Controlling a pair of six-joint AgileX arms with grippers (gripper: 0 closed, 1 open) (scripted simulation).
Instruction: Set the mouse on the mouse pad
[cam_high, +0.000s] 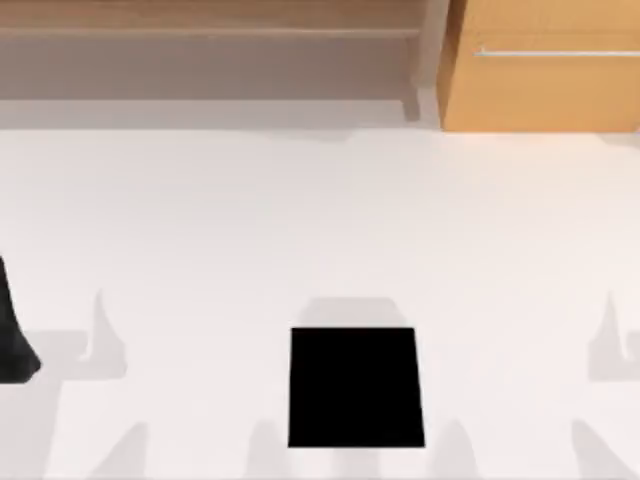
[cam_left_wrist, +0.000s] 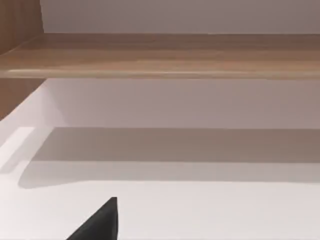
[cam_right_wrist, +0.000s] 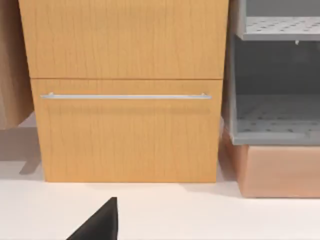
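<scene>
Mouse pad (cam_high: 355, 387) at six o'clock, bare. Left arm (cam_high: 12, 335) parked at nine; claw state unreadable. Locate the mouse first.

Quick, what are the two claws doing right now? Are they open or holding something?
Left claw: at the table's left edge, cannot be told.
Right claw: facing the wooden cabinet, cannot be told.

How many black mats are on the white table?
1. The mouse pad lies flat on the table, near the front edge and about midway across in the top view. Nothing rests on it. A black arm part sits at the table's left edge.
</scene>
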